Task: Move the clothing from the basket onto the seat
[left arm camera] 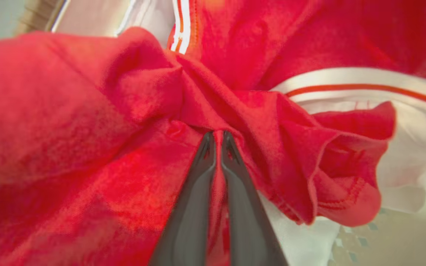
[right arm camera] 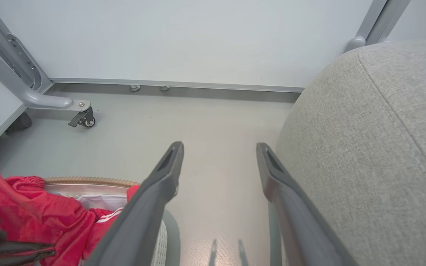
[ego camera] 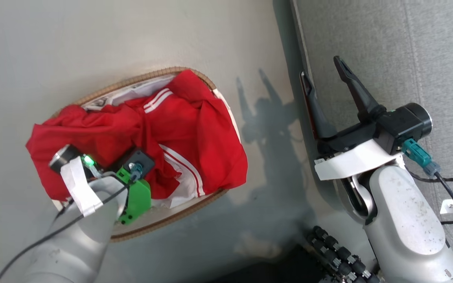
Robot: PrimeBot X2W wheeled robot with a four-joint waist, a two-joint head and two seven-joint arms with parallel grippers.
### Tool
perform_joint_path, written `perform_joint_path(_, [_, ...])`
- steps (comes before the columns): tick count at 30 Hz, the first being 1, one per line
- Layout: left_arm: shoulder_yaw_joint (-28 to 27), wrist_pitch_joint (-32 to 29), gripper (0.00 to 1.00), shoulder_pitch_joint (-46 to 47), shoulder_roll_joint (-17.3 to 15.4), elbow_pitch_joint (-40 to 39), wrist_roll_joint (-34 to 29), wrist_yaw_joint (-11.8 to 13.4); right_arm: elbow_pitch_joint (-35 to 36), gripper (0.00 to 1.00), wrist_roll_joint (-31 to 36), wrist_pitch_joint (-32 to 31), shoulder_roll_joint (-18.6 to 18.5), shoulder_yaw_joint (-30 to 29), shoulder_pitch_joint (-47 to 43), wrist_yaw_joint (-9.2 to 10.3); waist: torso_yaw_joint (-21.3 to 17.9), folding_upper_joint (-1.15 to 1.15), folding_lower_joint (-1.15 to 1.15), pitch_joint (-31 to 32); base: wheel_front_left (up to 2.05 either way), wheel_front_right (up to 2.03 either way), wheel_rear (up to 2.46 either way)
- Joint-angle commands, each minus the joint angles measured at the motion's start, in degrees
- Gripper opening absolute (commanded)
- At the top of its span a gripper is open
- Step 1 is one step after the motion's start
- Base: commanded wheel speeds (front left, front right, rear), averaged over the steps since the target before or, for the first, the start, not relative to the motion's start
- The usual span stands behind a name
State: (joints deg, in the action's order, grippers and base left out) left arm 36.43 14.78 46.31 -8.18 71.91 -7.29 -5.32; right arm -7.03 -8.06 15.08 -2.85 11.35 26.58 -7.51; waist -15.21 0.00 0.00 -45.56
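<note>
Down in the basket point(ego camera: 140, 80), the left gripper point(left arm camera: 217, 135) pinches a fold of the clothing point(left arm camera: 87, 111) — the right gripper point(ego camera: 321, 67) gapes empty at the edge of the seat point(ego camera: 407, 59).

A smooth, pale grey floor point(ego camera: 132, 35) is seen. In the head view, the basket point(ego camera: 132, 80) is set on it toward 9 o'clock and the seat point(ego camera: 427, 59) toward 2 o'clock, well apart. A castered frame foot point(right arm camera: 84, 119) is also carried.
</note>
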Motion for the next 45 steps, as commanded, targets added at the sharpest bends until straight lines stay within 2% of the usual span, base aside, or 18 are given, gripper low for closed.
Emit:
perform_joint_path(1, [-0.4,0.5,0.00,-1.9,0.6,-1.1,1.1,-0.2,-0.6,1.00,0.5,0.1,-0.2,-0.3,-1.1,0.04,1.0,0.00,0.00,4.6,0.00,0.00,0.00])
perform_joint_path(8, [-1.8,0.4,0.00,-7.9,2.1,-10.5,5.7,-0.6,-2.2,1.00,1.8,0.1,-0.2,-1.8,-3.6,0.04,3.4,0.00,0.00,11.8,0.00,0.00,0.00])
perform_joint_path(23, [-5.9,0.4,0.00,-19.8,3.8,-30.6,12.9,0.1,-4.4,1.00,2.9,0.1,-0.2,-4.7,-11.0,0.04,8.2,0.00,0.00,27.1,0.00,0.00,0.00])
perform_joint_path(34, [-11.9,0.4,0.00,-25.1,4.8,-44.0,16.4,-0.1,-5.8,1.00,1.8,0.1,-0.2,-4.7,-16.8,0.04,9.5,0.00,0.00,35.4,0.00,0.00,0.00])
perform_joint_path(45, [-15.9,0.4,0.00,-25.7,5.2,-56.0,19.8,-0.7,-7.4,1.00,1.5,0.1,-0.2,-3.0,-22.9,0.04,10.1,0.00,0.00,42.7,0.00,0.00,0.00])
